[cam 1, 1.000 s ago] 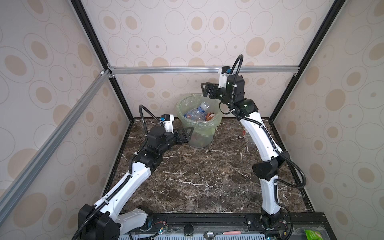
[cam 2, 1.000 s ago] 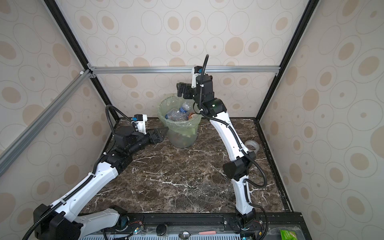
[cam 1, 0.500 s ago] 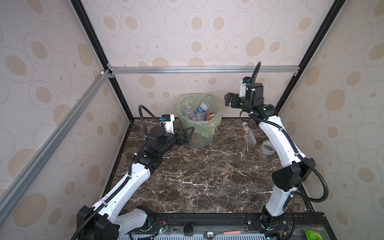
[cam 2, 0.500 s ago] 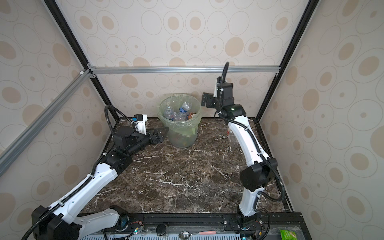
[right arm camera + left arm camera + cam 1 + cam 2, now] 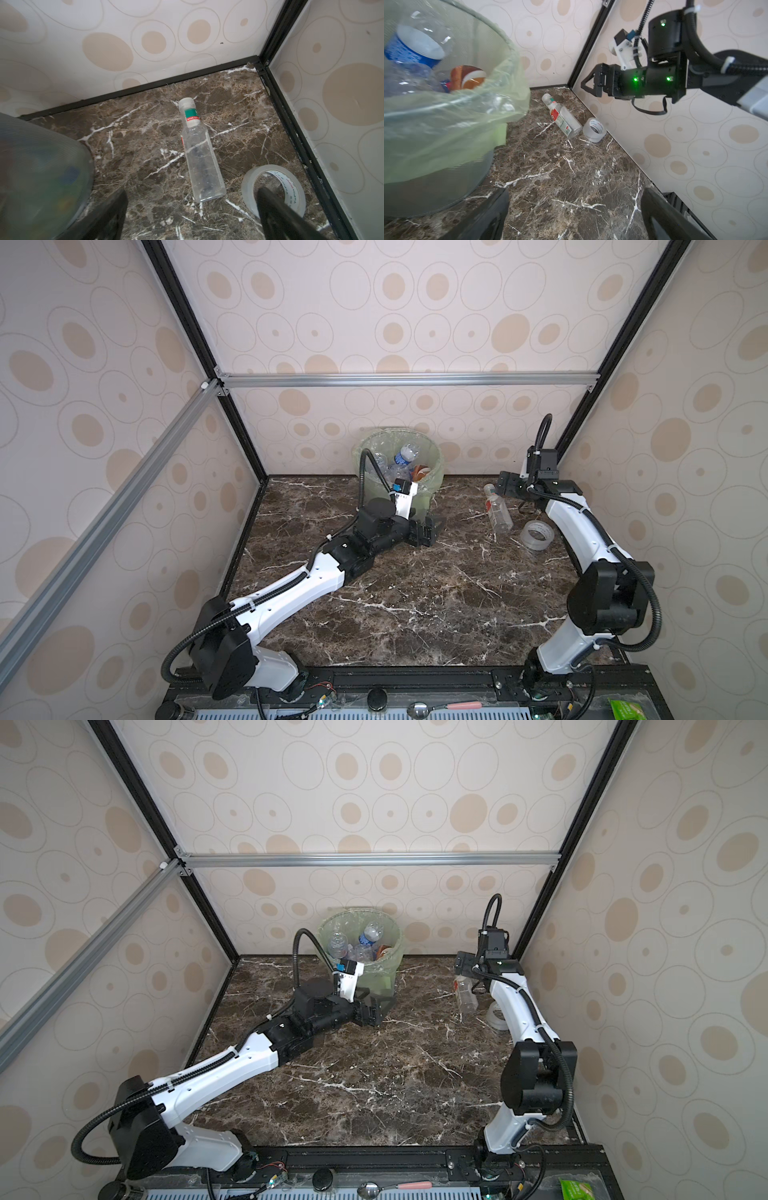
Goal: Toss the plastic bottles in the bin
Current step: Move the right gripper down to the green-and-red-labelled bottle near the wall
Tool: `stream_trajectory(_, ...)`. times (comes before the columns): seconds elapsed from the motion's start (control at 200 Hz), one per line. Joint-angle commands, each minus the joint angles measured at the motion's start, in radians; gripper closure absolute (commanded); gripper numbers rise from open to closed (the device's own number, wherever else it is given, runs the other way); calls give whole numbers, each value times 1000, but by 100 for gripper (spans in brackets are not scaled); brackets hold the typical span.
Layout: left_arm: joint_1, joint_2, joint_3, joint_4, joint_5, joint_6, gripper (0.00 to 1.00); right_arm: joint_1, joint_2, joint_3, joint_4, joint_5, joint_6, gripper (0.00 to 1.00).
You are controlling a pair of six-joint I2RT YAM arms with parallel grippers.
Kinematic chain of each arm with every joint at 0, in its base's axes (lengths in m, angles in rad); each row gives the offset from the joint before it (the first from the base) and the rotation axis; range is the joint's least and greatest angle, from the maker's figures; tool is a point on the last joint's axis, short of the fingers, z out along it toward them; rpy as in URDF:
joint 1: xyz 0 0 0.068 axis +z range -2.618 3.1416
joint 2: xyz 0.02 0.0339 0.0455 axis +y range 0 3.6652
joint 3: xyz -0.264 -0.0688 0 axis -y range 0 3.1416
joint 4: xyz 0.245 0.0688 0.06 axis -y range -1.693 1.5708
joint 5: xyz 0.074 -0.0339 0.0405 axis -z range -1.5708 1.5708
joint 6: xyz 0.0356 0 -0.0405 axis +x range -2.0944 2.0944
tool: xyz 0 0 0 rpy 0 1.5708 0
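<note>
1 clear plastic bottle point(image 5: 199, 158) lies on its side on the marble desk point(image 5: 415, 593) near the far right corner, just beside a roll of clear tape point(image 5: 248, 187). Other bottles point(image 5: 405, 456) sit in the bin point(image 5: 434, 472). The right pincer point(image 5: 504, 486) hovers above the plastic bottle, released and empty. The left pincer point(image 5: 432, 529), also released, hovers beside the bin. Likely risks: a jaw snags the tape, or the smooth bottle skids towards the wall.

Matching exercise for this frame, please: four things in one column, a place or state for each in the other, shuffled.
1 bin
2 loose bottle
3 tape roll
4 right gripper

A clear, capped, lying down
B open, above the bottle
C round, green-lined
D beside the bottle's base

Pairs: 1-C, 2-A, 3-D, 4-B
</note>
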Motion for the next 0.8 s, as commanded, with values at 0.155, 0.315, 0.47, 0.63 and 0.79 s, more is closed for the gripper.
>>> stream_trajectory(0.155, -67, 79, 86, 14, -42, 13, 1, -17, 235, 197, -216, 3, -123, 0)
stream_trajectory(0.315, -72, 96, 91, 7, -50, 11, 1, -18, 325, 264, -256, -13, -139, 0)
stream_trajectory(0.47, -72, 102, 89, -1, -58, 13, 1, -18, 404, 333, -292, -48, -147, 0)
stream_trajectory(0.63, -73, 109, 94, -12, -59, 19, 1, -17, 480, 405, -326, -63, -150, 0)
stream_trajectory(0.79, -73, 115, 97, -17, -64, 24, 1, -18, 536, 447, -358, -87, -144, 0)
